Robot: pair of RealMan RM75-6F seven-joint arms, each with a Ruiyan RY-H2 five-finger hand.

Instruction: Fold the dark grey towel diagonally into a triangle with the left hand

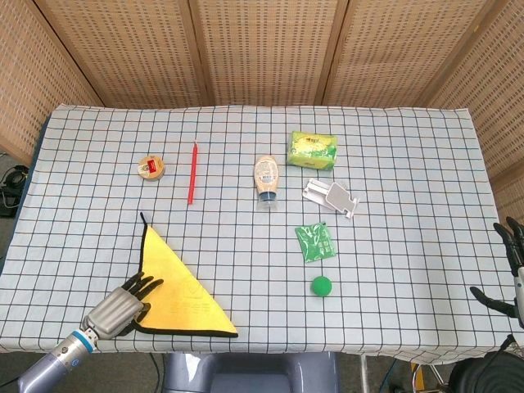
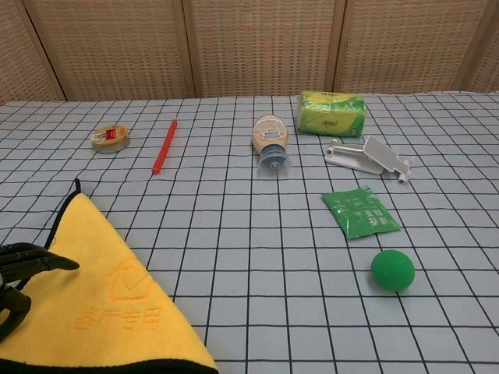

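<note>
The towel (image 1: 184, 295) lies folded into a triangle at the table's front left, yellow side up with a dark grey border; in the chest view the towel (image 2: 101, 288) fills the lower left corner. My left hand (image 1: 119, 301) sits at the towel's left edge with its fingers spread and the fingertips (image 2: 47, 262) lying on the yellow cloth; nothing is pinched that I can see. My right hand (image 1: 512, 274) hangs off the table's right edge, fingers apart and holding nothing.
A tape roll (image 1: 151, 168), a red pen (image 1: 192, 173), a lying bottle (image 1: 265, 178), a green tissue pack (image 1: 313, 149), a white plastic stand (image 1: 331, 197), a green sachet (image 1: 316, 242) and a green ball (image 1: 321, 286) lie across the checked tablecloth (image 1: 409, 205).
</note>
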